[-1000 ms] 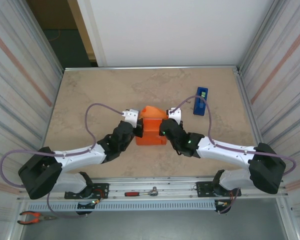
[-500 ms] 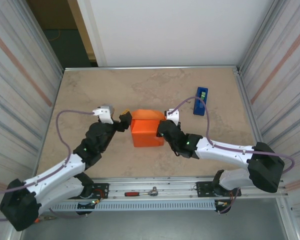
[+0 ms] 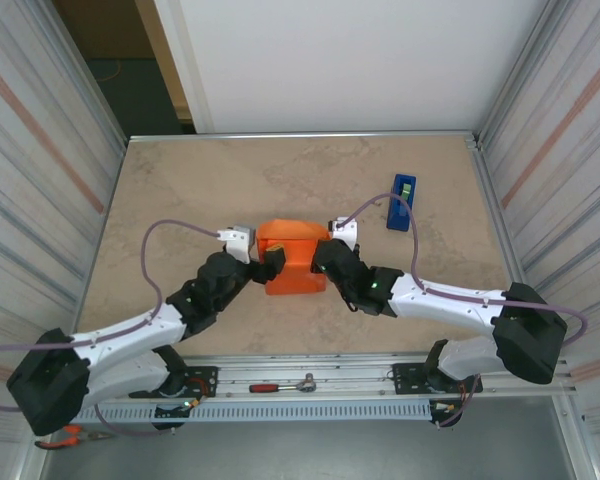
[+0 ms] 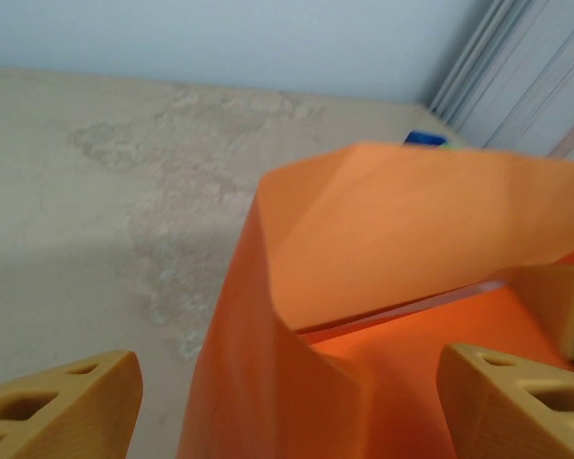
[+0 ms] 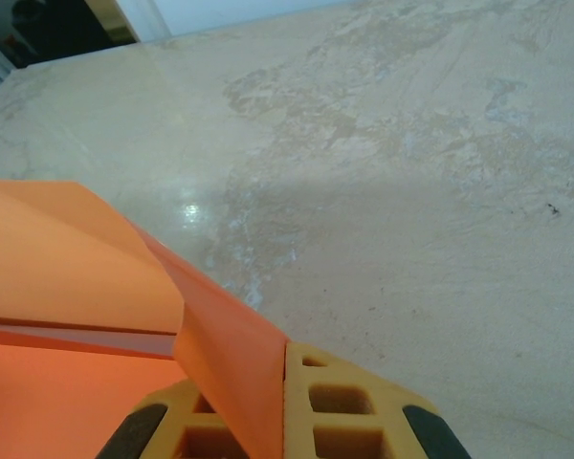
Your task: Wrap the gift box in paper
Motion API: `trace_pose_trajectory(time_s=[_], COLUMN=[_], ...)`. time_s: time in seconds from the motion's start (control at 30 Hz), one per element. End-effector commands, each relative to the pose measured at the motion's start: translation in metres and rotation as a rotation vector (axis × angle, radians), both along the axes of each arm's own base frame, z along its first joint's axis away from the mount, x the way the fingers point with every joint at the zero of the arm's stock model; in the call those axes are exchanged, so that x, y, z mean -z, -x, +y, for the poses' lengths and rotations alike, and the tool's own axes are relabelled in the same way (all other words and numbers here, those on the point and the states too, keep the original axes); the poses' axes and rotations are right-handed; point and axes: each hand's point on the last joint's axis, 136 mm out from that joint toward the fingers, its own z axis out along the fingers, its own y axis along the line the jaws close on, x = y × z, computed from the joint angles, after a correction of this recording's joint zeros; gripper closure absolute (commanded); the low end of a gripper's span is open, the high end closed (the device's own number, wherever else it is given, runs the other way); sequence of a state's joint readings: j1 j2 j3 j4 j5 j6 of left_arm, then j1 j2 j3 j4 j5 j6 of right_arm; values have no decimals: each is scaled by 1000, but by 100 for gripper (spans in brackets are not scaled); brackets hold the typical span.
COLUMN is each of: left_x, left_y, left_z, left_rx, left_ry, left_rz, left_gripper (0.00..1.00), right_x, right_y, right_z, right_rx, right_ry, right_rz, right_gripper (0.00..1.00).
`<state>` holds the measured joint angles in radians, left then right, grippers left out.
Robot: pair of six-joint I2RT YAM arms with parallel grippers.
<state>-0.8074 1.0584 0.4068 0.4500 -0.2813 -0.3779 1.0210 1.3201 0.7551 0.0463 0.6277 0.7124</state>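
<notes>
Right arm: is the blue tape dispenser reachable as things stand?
Probably not without letting go: the right gripper is shut on a fold of the paper. Otherwise the way looks free; the tape dispenser lies on bare table just beyond that arm, nothing between.

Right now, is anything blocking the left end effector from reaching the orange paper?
Nothing visible does. The left end effector is open, and the paper lies straight ahead, its folded end between the two fingers. Beside it is bare table.
</notes>
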Motion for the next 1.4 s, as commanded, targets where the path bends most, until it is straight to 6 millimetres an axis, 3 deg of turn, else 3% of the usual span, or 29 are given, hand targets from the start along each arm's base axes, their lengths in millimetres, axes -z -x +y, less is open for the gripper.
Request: trace_pose_trajectory(time_s=[0.0, 0.13, 0.17, 0.27, 0.33, 0.7, 0.87, 1.03, 1.27, 1.37], left_x=[-20, -11, -8, 0, 6, 18, 15, 15, 19, 20], left_y=[-16, -21, -21, -16, -12, -2, -3, -5, -6, -7], left_z=[-4, 2, 4, 10, 15, 25, 26, 20, 13, 11], left_rx=[-41, -77, -79, -89, -93, -109, -118, -107, -88, -87], left_ry=[-33, -71, -78, -93, -93, -95, -89, -96, -109, -113], left_rz=[-55, -35, -28, -4, 16, 70, 71, 81, 94, 98], left_gripper=[24, 34, 37, 44, 48, 57, 60, 60, 61, 61], right_x=[33, 29, 27, 14, 5, -27, -34, -39, -24, -12], right_y=[16, 18, 19, 22, 24, 36, 30, 19, -1, -4], right_z=[-4, -4, -4, -7, -13, -54, -49, -26, 1, 1], right_rx=[-27, -18, -14, -11, -2, 96, 54, -29, -45, -14], right_ry=[63, 23, 10, -34, -69, -38, -95, -108, -30, 17], right_rz=[130, 151, 156, 158, 158, 142, 133, 118, 120, 106], right_gripper=[100, 99, 89, 32, 2, 2, 2, 2, 2, 2])
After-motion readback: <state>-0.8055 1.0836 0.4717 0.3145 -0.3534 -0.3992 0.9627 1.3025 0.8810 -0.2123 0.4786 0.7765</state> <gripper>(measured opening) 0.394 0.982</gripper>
